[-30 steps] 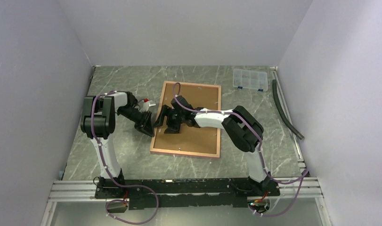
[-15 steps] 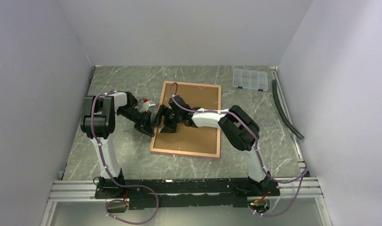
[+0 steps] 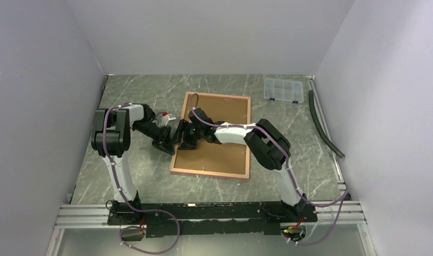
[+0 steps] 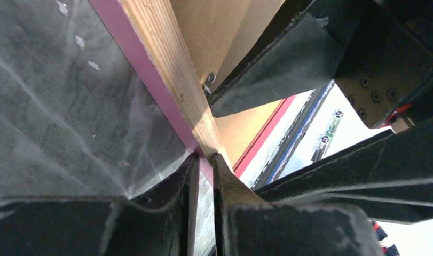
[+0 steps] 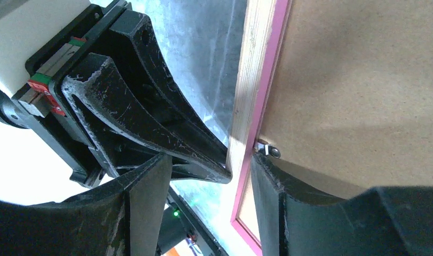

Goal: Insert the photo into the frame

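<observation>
Top view, frame (image 3: pixel 210 173): you have it lying flat on the marble table (image 3: pixel 150 90), tan reverse up, long sides running away from the arm bases.
Top view, backing board (image 3: pixel 230 154): plain brown, sitting within the frame's rails.
Top view, left gripper (image 3: pixel 172 144): it reaches in from the left to the frame's left rail, about halfway along.
Top view, right gripper (image 3: pixel 183 140): your right arm crosses over the board to the same stretch of rail, just beside the left gripper.
Top view, right side: a clear compartment box (image 3: pixel 282 89) sits near the back and a dark hose (image 3: pixel 325 128) lies along the table's edge, both well apart from the frame.
Left wrist, left gripper (image 4: pixel 205 160): its fingers are drawn almost together, leaving a thin slit. The frame's pink outer edge runs into that slit, but you cannot tell whether they pinch it.
Left wrist, frame (image 4: pixel 166 69): the wood rail runs diagonally down to the fingertips, with marble on its left and board on its right.
Left wrist, metal tab (image 4: pixel 210 79): it is small and sits at the rail's inner side.
Right wrist, right gripper (image 5: pixel 206 162): its fingers stand apart and straddle the rail (image 5: pixel 254 69). One is outside over the marble, the other is over the board beside the tab (image 5: pixel 268 151).
Right wrist, left gripper's fingers (image 5: pixel 166 122): they taper to a point touching the rail's outer edge, between your right fingers.
</observation>
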`<state>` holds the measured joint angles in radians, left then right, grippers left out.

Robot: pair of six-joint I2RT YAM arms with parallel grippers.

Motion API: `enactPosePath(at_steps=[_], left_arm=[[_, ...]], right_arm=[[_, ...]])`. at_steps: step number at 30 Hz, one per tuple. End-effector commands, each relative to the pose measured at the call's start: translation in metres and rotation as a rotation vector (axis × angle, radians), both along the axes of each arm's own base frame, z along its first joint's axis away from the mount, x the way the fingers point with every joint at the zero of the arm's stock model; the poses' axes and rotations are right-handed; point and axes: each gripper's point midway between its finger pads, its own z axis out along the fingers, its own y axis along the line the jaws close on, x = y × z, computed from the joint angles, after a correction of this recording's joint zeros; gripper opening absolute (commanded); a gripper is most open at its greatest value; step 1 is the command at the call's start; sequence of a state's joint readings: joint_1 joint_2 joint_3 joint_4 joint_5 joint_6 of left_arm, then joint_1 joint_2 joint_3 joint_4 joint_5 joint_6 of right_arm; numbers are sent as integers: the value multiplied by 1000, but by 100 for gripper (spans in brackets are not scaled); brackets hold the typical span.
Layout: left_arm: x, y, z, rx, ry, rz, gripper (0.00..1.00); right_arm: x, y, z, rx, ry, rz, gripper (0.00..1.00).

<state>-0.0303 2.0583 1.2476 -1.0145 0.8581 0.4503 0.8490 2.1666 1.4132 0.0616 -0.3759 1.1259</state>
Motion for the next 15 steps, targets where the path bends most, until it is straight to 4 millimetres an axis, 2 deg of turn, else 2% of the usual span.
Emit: enactPosePath(at_steps=[1, 8, 11, 15], left_arm=[[-2, -1, -14, 9, -30, -43, 17], [-1, -1, -12, 7, -33, -45, 17], [-1, 0, -8, 6, -35, -47, 16], [6, 2, 4, -20, -47, -31, 16]], right_arm=[[10, 7, -2, -8, -53, -3, 59], [9, 10, 2, 4, -56, 10, 57], [7, 7, 15, 11, -82, 26, 57], [10, -14, 39, 24, -125, 20, 61]])
